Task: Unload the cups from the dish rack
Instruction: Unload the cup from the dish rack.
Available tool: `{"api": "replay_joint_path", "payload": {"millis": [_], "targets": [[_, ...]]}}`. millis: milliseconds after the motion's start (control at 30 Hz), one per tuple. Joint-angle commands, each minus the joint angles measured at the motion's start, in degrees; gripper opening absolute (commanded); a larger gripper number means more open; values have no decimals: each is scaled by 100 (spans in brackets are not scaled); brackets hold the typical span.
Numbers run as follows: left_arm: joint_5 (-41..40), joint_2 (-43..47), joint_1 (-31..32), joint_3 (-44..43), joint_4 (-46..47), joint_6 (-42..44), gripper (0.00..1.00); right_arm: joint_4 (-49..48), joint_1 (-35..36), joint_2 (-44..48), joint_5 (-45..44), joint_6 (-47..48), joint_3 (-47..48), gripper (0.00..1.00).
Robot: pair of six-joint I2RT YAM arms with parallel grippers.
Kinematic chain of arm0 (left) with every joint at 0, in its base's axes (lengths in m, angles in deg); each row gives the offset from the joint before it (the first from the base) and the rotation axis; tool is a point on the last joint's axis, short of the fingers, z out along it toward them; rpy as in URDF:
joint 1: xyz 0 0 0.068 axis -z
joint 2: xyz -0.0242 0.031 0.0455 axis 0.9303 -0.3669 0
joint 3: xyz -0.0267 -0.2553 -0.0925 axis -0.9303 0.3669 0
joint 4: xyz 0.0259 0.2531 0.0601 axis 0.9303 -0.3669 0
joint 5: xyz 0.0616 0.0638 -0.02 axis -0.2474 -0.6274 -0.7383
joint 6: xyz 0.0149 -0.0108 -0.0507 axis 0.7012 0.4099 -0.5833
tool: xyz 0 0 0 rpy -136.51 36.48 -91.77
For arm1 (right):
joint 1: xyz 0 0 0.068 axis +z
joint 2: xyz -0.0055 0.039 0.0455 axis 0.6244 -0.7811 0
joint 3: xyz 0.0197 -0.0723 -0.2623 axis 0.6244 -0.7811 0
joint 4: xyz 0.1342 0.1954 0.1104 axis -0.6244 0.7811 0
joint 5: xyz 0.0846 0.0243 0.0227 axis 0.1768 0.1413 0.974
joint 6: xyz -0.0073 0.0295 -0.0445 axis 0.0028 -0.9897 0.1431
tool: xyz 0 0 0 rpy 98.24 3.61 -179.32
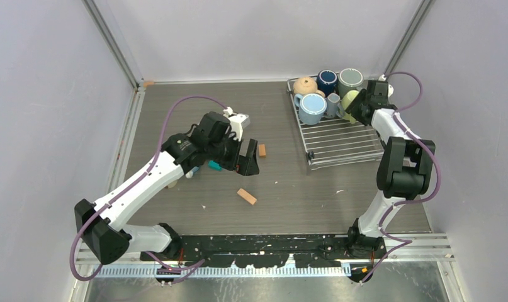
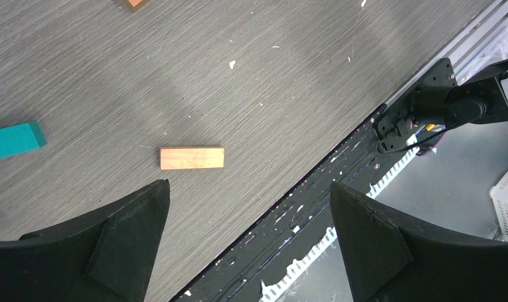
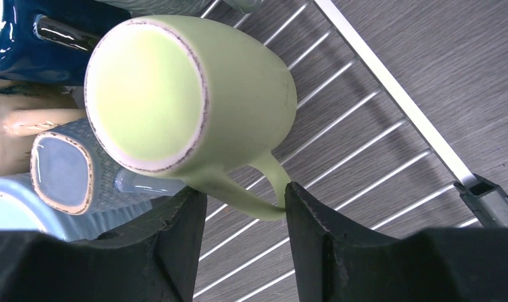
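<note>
The dish rack (image 1: 342, 143) sits at the back right, with several cups crowded in its far end: tan (image 1: 305, 85), navy (image 1: 327, 79), grey-green (image 1: 350, 80), light blue (image 1: 312, 107) and lime green (image 1: 349, 100). In the right wrist view the lime green cup (image 3: 194, 94) lies on its side over the rack wires (image 3: 389, 82), base towards the camera. My right gripper (image 3: 242, 201) is closing around its handle. My left gripper (image 1: 246, 165) hangs wide open over the table's middle and holds nothing.
Small blocks lie on the table near the left gripper (image 2: 250, 201): a tan one (image 2: 192, 158), a teal one (image 2: 12, 139) and another orange one (image 1: 262, 150). The table's near edge and black rail (image 2: 339, 189) run well away from the left fingers. Walls enclose the back and sides.
</note>
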Motion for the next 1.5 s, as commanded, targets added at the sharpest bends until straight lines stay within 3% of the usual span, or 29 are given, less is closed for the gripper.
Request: {"api": "replay_joint_path", "payload": {"millis": [0, 933, 1467], "targets": [[105, -43, 47, -29, 197, 42, 100, -248, 72, 371, -188, 111, -85, 52], [31, -127, 108, -48, 148, 68, 100, -154, 521, -208, -1022, 833, -14, 32], [-4, -165, 135, -70, 123, 77, 100, -62, 545, -417, -1280, 922, 117, 29]]}}
